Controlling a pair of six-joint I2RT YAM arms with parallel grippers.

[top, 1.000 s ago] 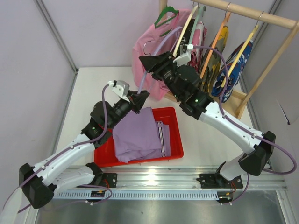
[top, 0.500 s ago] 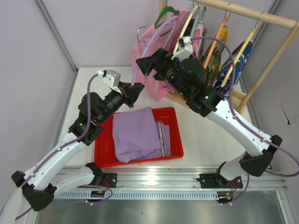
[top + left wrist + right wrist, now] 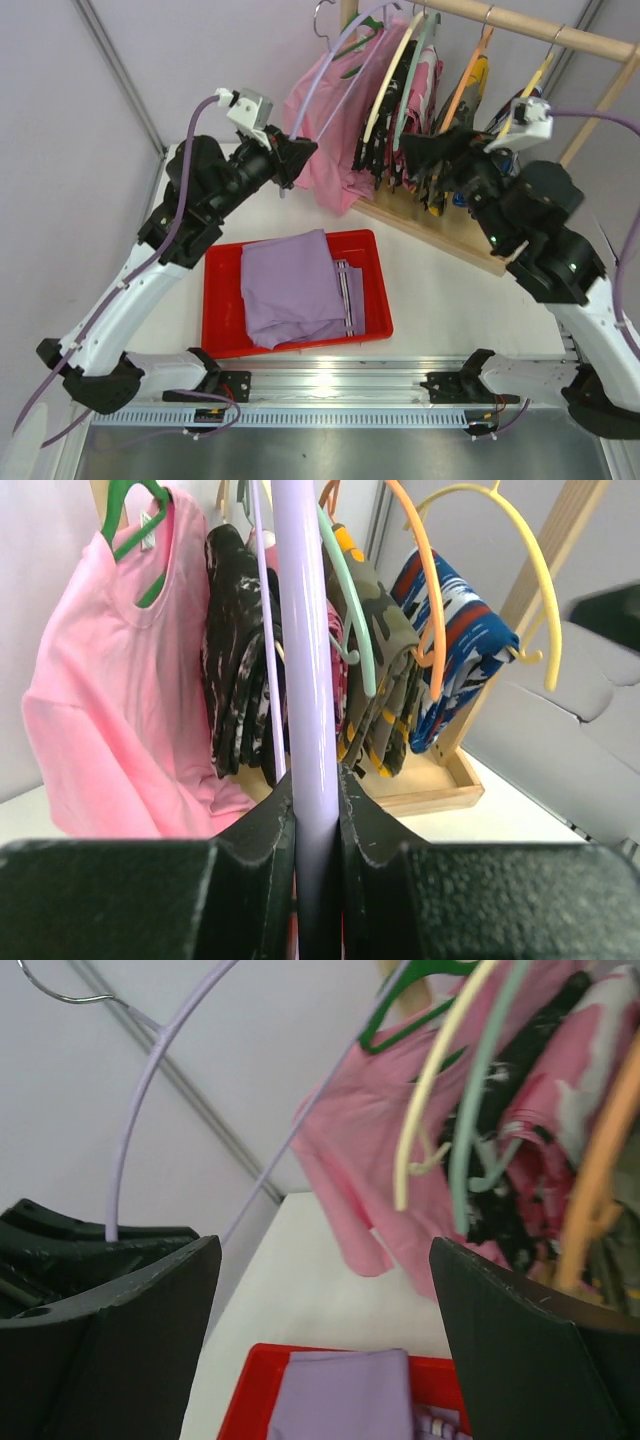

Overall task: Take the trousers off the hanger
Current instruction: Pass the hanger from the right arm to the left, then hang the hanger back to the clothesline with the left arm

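Trousers: lavender pair [image 3: 290, 285] in red tray [image 3: 222, 325], black speckled pair [image 3: 235, 680] on rack [image 3: 520, 25] | left gripper [image 3: 315, 810] clamps lavender hanger [image 3: 305, 630], right gripper [image 3: 320, 1310] wide open | careful — your hanger could snag the pink shirt [image 3: 100, 700]

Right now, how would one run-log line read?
left hand: shut on hanger | right hand: open | lavender trousers: in tray | black trousers: on rack

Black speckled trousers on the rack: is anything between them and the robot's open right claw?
Partly. Seen from the right gripper, the cream hanger and the mint hanger cross in front of the black speckled trousers. The pink shirt hangs close beside them.
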